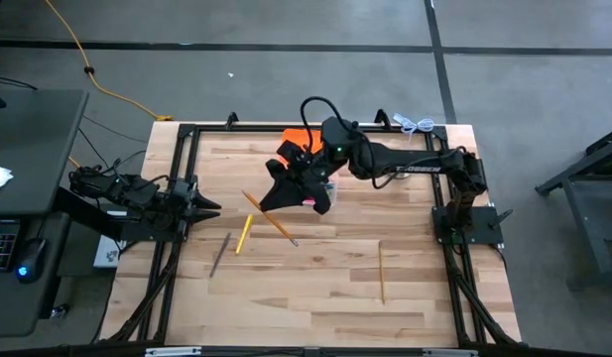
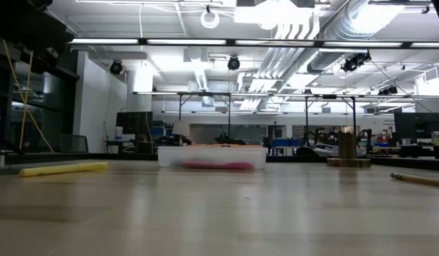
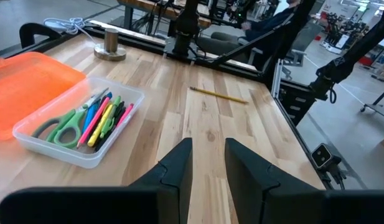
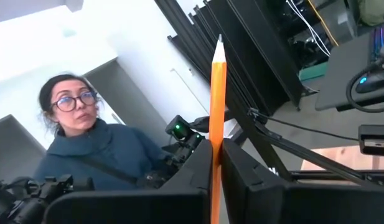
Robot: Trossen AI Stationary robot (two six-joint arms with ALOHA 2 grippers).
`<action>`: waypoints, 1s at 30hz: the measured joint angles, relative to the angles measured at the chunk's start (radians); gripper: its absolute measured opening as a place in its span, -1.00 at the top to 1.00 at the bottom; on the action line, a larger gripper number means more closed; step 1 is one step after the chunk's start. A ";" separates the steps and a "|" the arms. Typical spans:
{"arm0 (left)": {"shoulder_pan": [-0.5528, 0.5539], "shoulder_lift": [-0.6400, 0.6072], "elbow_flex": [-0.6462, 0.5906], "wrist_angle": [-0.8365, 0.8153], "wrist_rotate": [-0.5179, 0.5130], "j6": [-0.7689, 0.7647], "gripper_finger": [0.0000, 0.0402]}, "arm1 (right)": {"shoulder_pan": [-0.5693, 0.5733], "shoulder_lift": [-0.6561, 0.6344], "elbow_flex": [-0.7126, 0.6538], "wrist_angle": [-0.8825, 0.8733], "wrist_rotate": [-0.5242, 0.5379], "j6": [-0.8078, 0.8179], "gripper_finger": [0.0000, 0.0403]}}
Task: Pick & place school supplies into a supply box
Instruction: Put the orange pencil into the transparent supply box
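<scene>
A brass bell-like weight (image 3: 109, 46) stands on the wooden table (image 1: 325, 288); a person (image 4: 92, 146) sits beyond.

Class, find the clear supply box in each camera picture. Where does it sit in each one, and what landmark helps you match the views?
High view: supply box at top centre, mostly under the right arm; its orange lid shows.
Low view: centre, at the table's far side.
Left wrist view: at the left, with scissors and pens inside.
Right wrist view: not in it; only a held pencil.
Shared landmark: the metal bell-like object near the box.
</scene>
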 joint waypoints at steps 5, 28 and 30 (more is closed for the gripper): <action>0.000 0.000 0.000 0.000 0.000 0.000 0.39 | 0.000 0.000 0.000 -0.027 0.021 -0.005 0.99; 0.000 0.000 0.000 -0.002 -0.019 0.000 0.39 | -0.003 0.000 0.000 -0.609 0.716 -0.458 1.00; 0.000 0.000 0.000 -0.009 -0.033 0.000 0.39 | -0.003 0.000 0.000 -0.637 0.799 -0.512 0.99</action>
